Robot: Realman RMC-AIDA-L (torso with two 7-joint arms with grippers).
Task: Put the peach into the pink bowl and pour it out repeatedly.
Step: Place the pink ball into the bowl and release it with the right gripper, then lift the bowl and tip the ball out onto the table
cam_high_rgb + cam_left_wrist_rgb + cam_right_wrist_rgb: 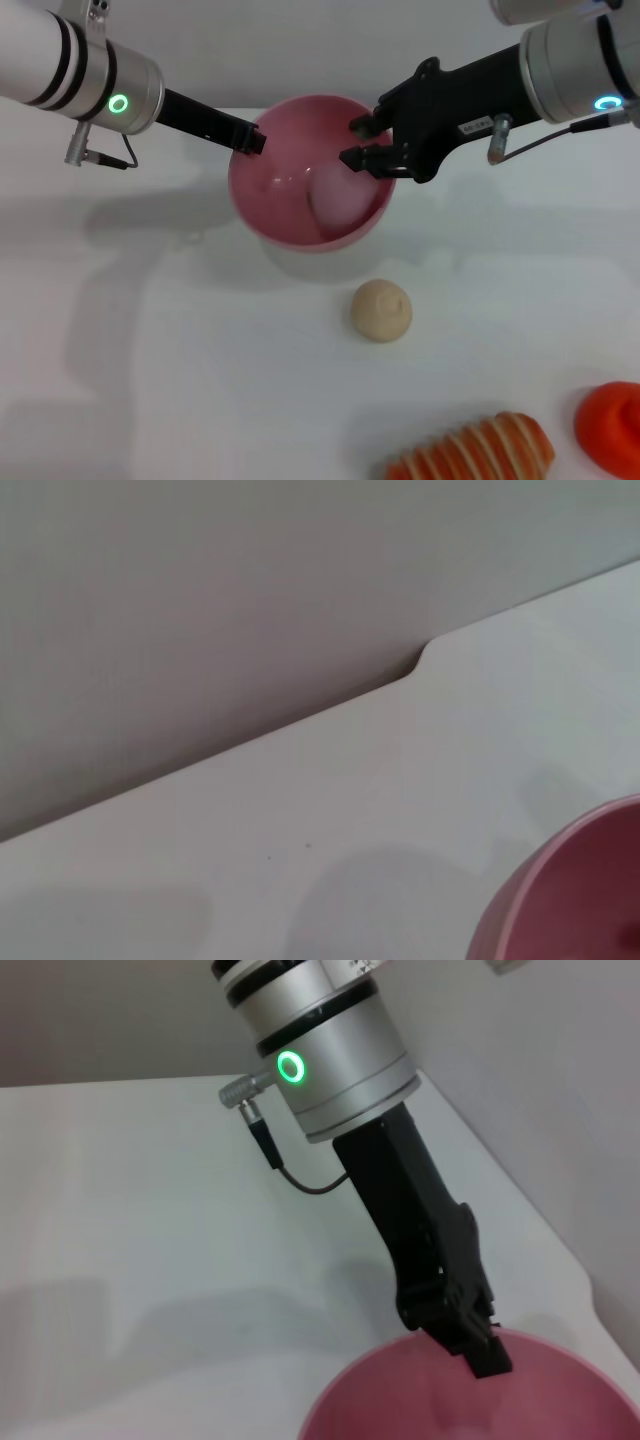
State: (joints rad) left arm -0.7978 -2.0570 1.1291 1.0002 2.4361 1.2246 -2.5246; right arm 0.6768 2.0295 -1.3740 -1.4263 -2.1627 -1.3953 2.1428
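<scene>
Head view. The pink bowl (pixel 310 172) is held upright above the white table (pixel 180 350), toward the far side and near the middle. The peach (pixel 337 196) lies inside the bowl, on its right half, pale against the glossy wall.

The left gripper (pixel 249 139) reaches in from the left and is closed on the bowl's left rim; the right wrist view shows its dark fingers (pixel 487 1352) clamped over the edge of the bowl (pixel 420 1410). The right gripper (pixel 358 142) comes in from the right and hangs over the bowl's right rim, just above the peach, its two fingertips spread apart and holding nothing.

The left wrist view shows only a part of the bowl's outer wall (pixel 570 900) and the bare table running to its far edge.

Nearer than the bowl rest a beige ball (pixel 381 309), a striped orange bread toy (pixel 480 450) and, at the near right corner, a red-orange object (pixel 612 425).
</scene>
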